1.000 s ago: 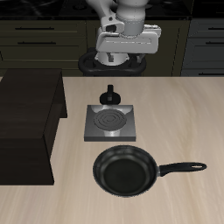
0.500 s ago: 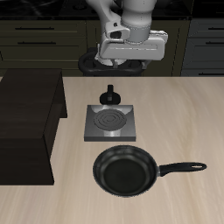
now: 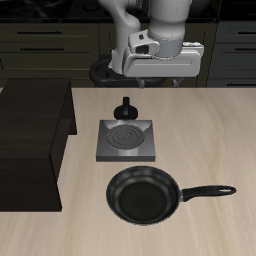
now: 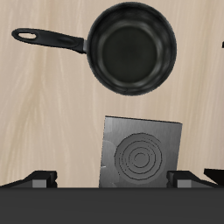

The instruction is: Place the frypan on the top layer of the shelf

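The frypan (image 3: 147,197) lies flat on the table near its front edge, round and black, its long handle (image 3: 210,191) pointing away from the shelf. In the wrist view the frypan (image 4: 131,48) shows whole, beyond the burner plate. The shelf (image 3: 30,140) is a big dark boxy unit at the table's side, its top board bare. My gripper (image 3: 158,78) hangs high over the back of the table, well above and behind the frypan. In the wrist view the gripper (image 4: 114,182) is open, its fingertips (image 4: 39,178) set wide apart with nothing between them.
A square grey burner plate (image 3: 126,141) with a spiral coil sits between the frypan and the table's back. The burner's small black control knob (image 3: 126,108) stands just behind it. Dark drawer cabinets (image 3: 40,40) line the back wall.
The gripper has drifted sideways, away from the shelf and toward the side where the pan's handle points, staying high. The frypan, plate and knob have not moved.
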### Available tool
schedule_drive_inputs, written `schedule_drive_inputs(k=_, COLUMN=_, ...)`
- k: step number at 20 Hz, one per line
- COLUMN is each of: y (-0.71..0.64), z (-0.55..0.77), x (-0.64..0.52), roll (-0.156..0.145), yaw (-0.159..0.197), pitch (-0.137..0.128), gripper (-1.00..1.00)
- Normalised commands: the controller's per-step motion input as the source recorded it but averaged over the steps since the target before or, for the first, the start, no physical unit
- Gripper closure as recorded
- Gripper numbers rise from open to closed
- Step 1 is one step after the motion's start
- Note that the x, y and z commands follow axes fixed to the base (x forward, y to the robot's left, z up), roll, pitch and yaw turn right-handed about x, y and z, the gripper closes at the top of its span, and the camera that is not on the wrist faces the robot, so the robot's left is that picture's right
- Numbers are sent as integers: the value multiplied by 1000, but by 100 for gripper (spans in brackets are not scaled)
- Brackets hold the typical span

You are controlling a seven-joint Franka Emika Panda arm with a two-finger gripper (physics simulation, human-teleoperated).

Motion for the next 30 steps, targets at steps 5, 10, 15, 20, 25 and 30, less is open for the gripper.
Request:
schedule_drive_inputs(k=5, y=116, z=-16, x=326, roll=1, yaw=8, pitch=2, gripper=-100)
schedule_drive_inputs(k=10, y=71, z=-170, x=276, roll=12, yaw=70, pitch=12, gripper=-100)
schedule_drive_inputs(k=15, y=-35, z=10, x=209, roll=-34, yaw=-5, pitch=-18, gripper=-100)
schedule_drive_inputs(k=20, y=54, z=120, x=259, roll=-12, yaw=-16, pitch=-19, gripper=-100)
schedule_drive_inputs(k=25, y=42, z=41, x=149, roll=19, yaw=17, pitch=-24, gripper=-100)
schedule_drive_inputs(k=30, y=35, z=-14, x=153, roll=-7, yaw=6, pitch=0, gripper=-100)
